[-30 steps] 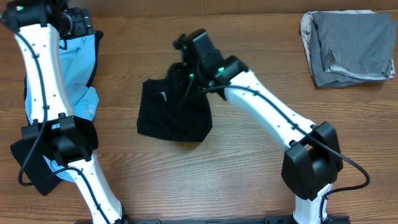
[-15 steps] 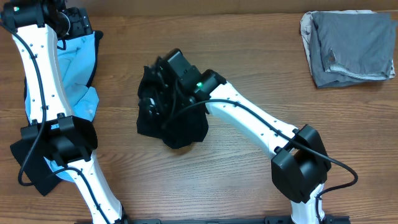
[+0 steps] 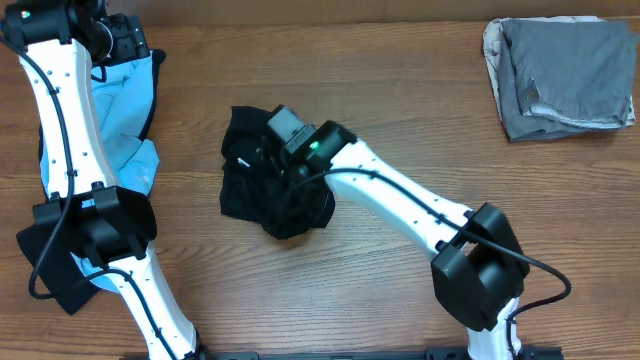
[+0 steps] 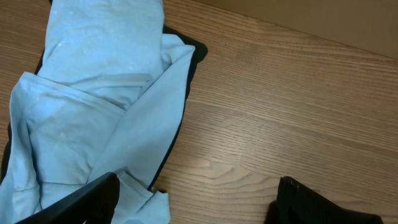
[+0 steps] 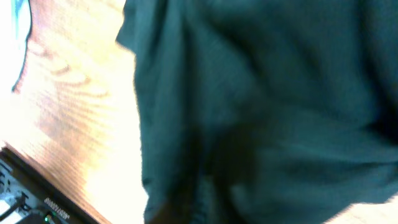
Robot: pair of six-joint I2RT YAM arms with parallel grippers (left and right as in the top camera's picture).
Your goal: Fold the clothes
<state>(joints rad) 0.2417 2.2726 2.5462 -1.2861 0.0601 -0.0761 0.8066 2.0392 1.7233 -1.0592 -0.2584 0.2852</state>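
Observation:
The black T-shirt (image 3: pixel 245 190) lies bunched in a heap at the table's middle, its small white neck label (image 3: pixel 241 160) showing. My right gripper (image 3: pixel 278 140) is holding part of the heap up off the table. Its fingers are buried in the folds, shut on the cloth. Blurred black T-shirt fabric (image 5: pixel 280 93) fills the right wrist view. At the far left lies a light blue garment (image 3: pixel 125 110) (image 4: pixel 93 93) over a black one (image 3: pixel 60 280). My left gripper (image 4: pixel 199 208) hangs open above the wood at the blue garment's right edge, holding nothing.
A folded stack of grey and off-white garments (image 3: pixel 565 75) sits at the back right corner. The left arm (image 3: pixel 65 130) stretches along the left side over the blue garment. Bare wooden table (image 3: pixel 400 80) lies between the heap and the stack.
The right gripper moved toward the near edge and down with the black T-shirt, bunching it from a flatter shape into a heap. The left arm has not moved.

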